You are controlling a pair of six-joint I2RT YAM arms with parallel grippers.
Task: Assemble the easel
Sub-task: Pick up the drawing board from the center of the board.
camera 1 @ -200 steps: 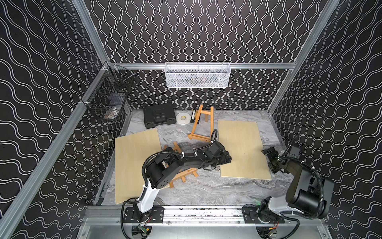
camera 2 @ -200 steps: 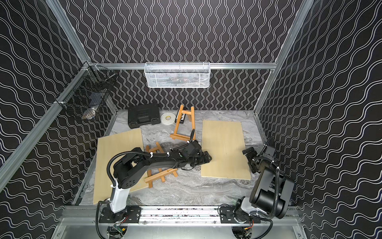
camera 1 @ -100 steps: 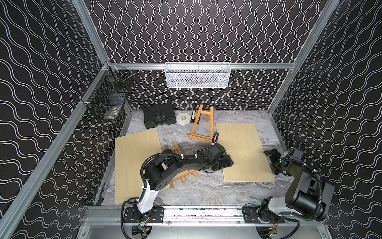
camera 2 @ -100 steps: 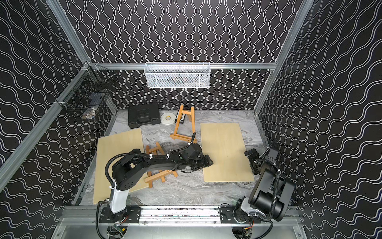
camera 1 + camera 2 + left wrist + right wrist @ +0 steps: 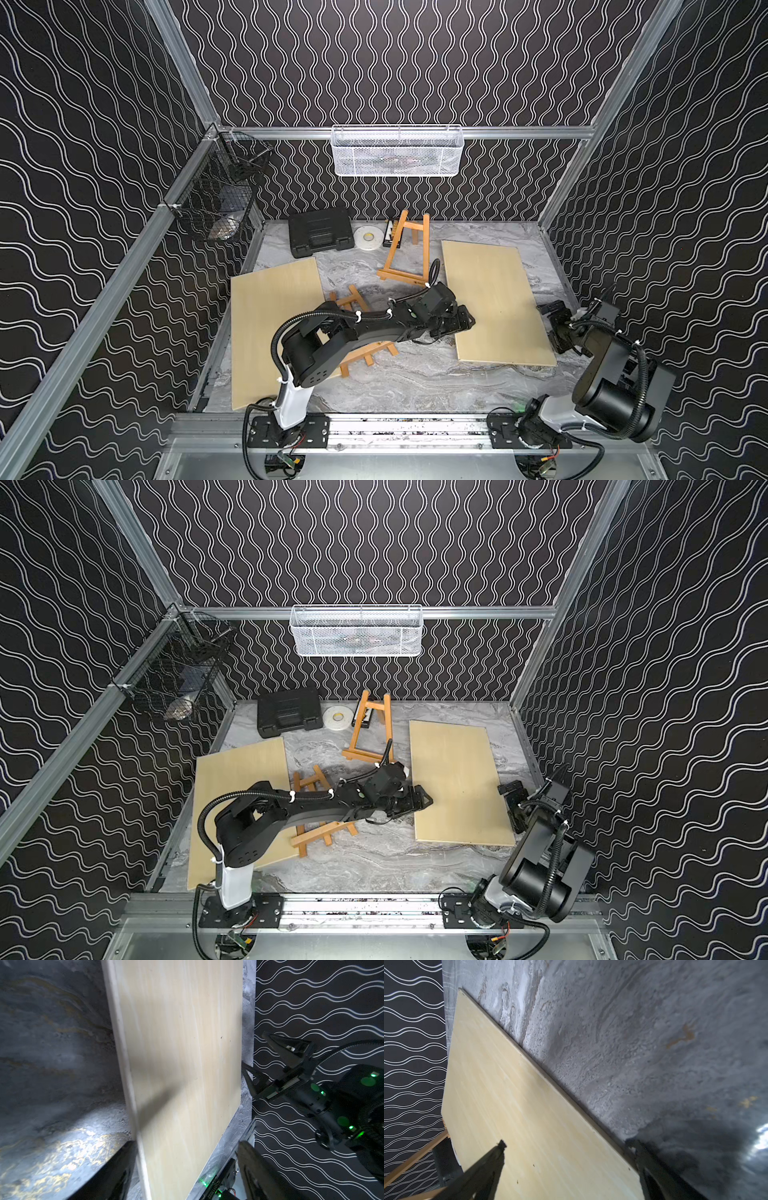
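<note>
In both top views one wooden easel [image 5: 401, 276] stands upright at the back. A second easel [image 5: 361, 358] lies flat, partly hidden under my left arm. A pale board [image 5: 494, 299] lies flat on the right, another board [image 5: 270, 316] on the left. My left gripper [image 5: 464, 323] is open at the right board's left edge. In the left wrist view its jaws [image 5: 185, 1147] stand either side of that edge. My right gripper [image 5: 555, 328] is open at the same board's right edge. In the right wrist view the board [image 5: 529, 1115] lies between the open jaws [image 5: 566, 1145].
A black case [image 5: 320, 237], a white tape roll [image 5: 366, 238] and a small dark item [image 5: 390, 235] sit along the back wall. A white mesh basket [image 5: 397, 151] hangs on the back rail and a black wire basket [image 5: 216, 208] on the left rail. Patterned walls enclose the marble table [image 5: 415, 374].
The right board's near end has slid to the right. My left gripper followed it and its jaws narrowed a little. My right gripper backed toward the right wall.
</note>
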